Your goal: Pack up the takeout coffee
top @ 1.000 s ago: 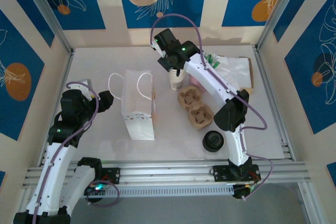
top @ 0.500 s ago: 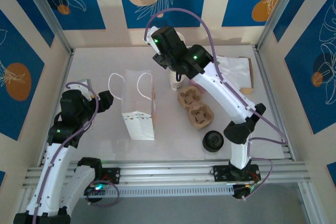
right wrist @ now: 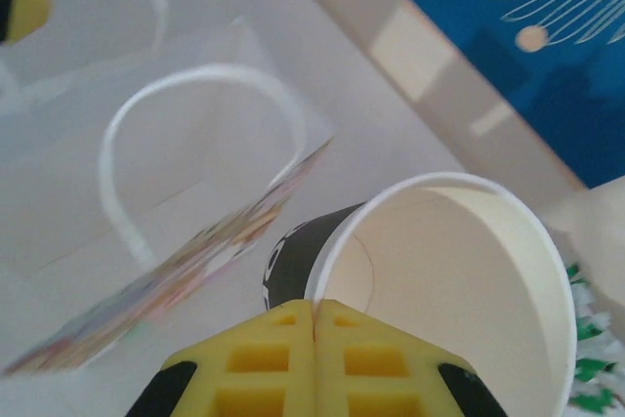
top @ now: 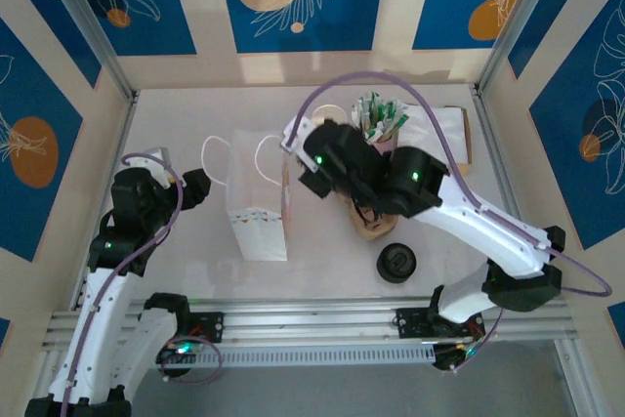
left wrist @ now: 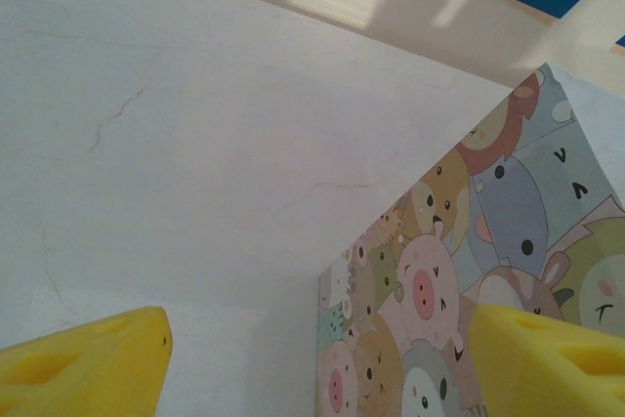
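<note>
Right wrist view: the right end effector [right wrist: 314, 312] has its yellow fingers pressed together on the rim of a lidless cream paper cup [right wrist: 459, 271], at the right side of the white paper bag [top: 256, 212], by its handles. The left end effector [top: 195, 187] sits left of the bag, fingers apart. The takeout coffee's round black plastic lid lies on the counter right of the bag, nearer the arm bases.

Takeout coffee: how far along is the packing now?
Done: nothing packed that I can see; the carrier is half hidden under the right arm. In hand: the right gripper pinches the rim of a lidless cup near the bag. The left gripper is open, idle. Left: the black lid lies loose, and the packing itself.
</note>
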